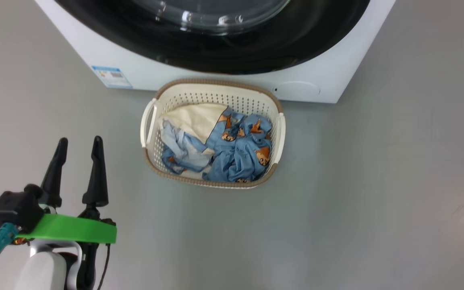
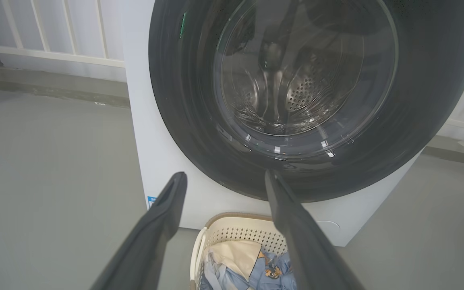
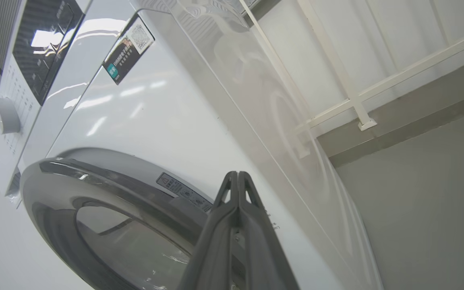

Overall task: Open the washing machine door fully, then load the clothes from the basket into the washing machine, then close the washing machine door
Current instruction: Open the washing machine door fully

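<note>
A white front-loading washing machine [image 1: 167, 76] stands on a grey floor [image 1: 336, 201]. Its round glossy black door [image 1: 296, 44] looks shut against the front, so the opening step is not yet done. In the left wrist view, the steel drum shows through the glass.

A cream perforated laundry basket [image 1: 216, 98] sits on the floor just in front of the machine, below the door, probably so the garments have a short way to travel. The clothes [image 1: 236, 153] lie heaped inside it: blue fabric with orange animal prints, plus cream and pale pieces.

The left fingers [image 1: 96, 169] are spread apart and empty. They hang to the basket's left and point toward the machine, apparently waiting.

The right fingers [image 3: 232, 225] are pressed together, holding nothing. They are raised beside the door's rim, likely as a narrow tip to catch its edge.
</note>
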You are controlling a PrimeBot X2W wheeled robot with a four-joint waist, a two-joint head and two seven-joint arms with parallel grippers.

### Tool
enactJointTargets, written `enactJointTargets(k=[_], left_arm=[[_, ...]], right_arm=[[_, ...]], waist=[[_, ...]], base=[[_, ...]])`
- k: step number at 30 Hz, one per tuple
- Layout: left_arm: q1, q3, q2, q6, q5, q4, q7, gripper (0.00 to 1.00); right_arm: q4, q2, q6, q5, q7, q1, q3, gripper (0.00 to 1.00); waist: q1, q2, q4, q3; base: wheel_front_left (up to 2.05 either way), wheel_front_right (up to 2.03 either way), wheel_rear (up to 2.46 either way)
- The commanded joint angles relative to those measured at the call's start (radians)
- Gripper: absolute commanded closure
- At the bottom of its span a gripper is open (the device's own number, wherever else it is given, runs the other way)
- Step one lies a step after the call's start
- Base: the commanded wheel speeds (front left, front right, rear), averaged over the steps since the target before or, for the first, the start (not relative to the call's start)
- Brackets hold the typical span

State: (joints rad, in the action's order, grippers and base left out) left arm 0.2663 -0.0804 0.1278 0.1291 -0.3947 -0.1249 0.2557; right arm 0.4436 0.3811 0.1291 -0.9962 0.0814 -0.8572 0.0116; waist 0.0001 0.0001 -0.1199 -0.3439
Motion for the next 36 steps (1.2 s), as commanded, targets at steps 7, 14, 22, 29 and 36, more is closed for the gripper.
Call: enactJointTargets(k=[7,14,22,29,36], left_arm=[[0.045,0.030,0.014,0.001,-0.031,0.037,0.006,0.00],[0.068,0.014,0.012,0.001,-0.047,0.039,0.006,0.00],[0.078,0.003,0.012,0.001,-0.062,0.033,0.006,0.00],[0.083,0.003,0.010,0.001,-0.065,0.033,0.006,0.00],[0.094,0.006,0.001,0.001,-0.060,0.032,0.006,0.00]], right_arm=[[0.024,0.040,0.002,-0.253,-0.174,-0.128,0.007,1.00],[0.049,0.058,0.002,-0.346,-0.321,-0.223,0.069,1.00],[0.104,0.070,0.002,-0.382,-0.433,-0.320,0.123,1.00],[0.151,0.078,0.002,-0.398,-0.489,-0.394,0.138,1.00],[0.219,0.081,0.002,-0.406,-0.579,-0.471,0.163,1.00]], waist=[[0.0000,-0.0001,-0.028,-0.074],[0.0000,-0.0001,-0.050,-0.116],[0.0000,-0.0001,-0.075,-0.138],[0.0000,-0.0001,-0.092,-0.157],[0.0000,-0.0001,-0.108,-0.177]], base=[[0.00,0.00,0.00],[0.00,0.00,0.00],[0.00,0.00,0.00],[0.00,0.00,0.00],[0.00,0.00,0.00]])
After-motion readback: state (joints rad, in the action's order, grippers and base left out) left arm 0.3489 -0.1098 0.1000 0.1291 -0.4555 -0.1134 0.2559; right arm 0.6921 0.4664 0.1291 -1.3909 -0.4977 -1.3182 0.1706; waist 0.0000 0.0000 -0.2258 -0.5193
